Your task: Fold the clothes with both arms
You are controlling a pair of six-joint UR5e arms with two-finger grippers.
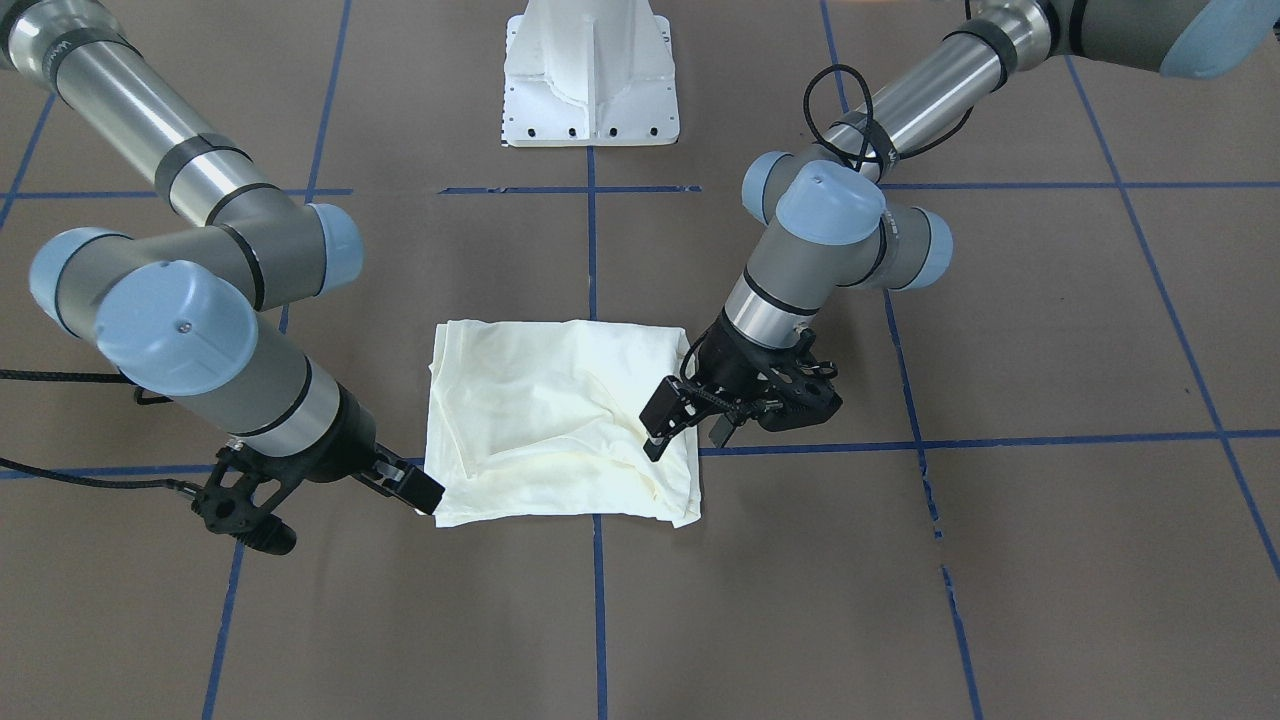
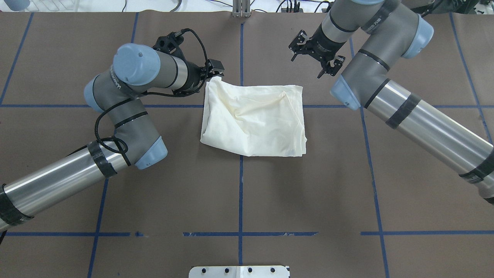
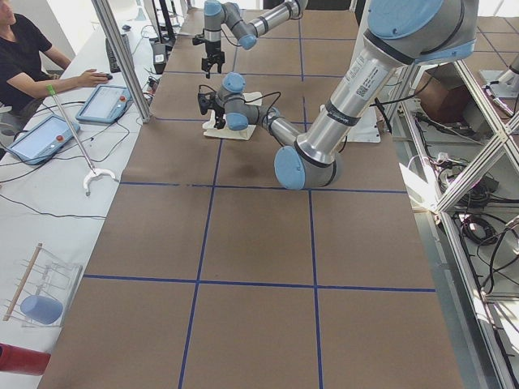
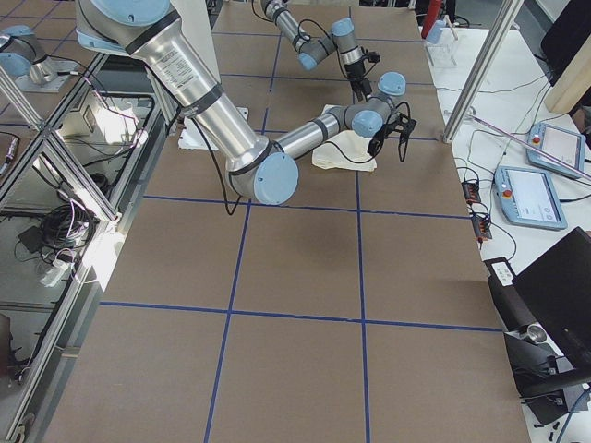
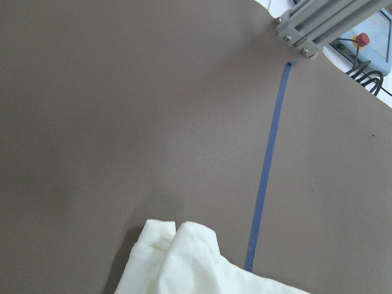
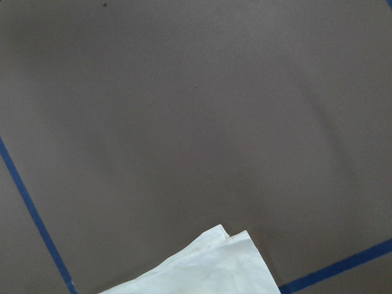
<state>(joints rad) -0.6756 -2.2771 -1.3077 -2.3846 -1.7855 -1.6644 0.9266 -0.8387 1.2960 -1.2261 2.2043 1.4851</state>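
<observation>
The clothes are one cream-white shirt (image 1: 560,420) (image 2: 254,119), folded into a rough rectangle in the middle of the brown table, plain side up and wrinkled. My left gripper (image 1: 688,440) (image 2: 211,75) hovers open at the shirt's far corner on my left side, holding nothing. My right gripper (image 1: 415,495) (image 2: 307,66) is open too, raised just beyond the far corner on my right, off the cloth. Each wrist view shows only a corner of the shirt (image 5: 196,263) (image 6: 208,269) at its lower edge, with no fingers in sight.
Blue tape lines (image 2: 241,193) cross the brown table in a grid. The white pedestal base (image 1: 590,80) stands at my edge of the table. A person (image 3: 24,57) sits at a side bench with tablets beyond the far edge.
</observation>
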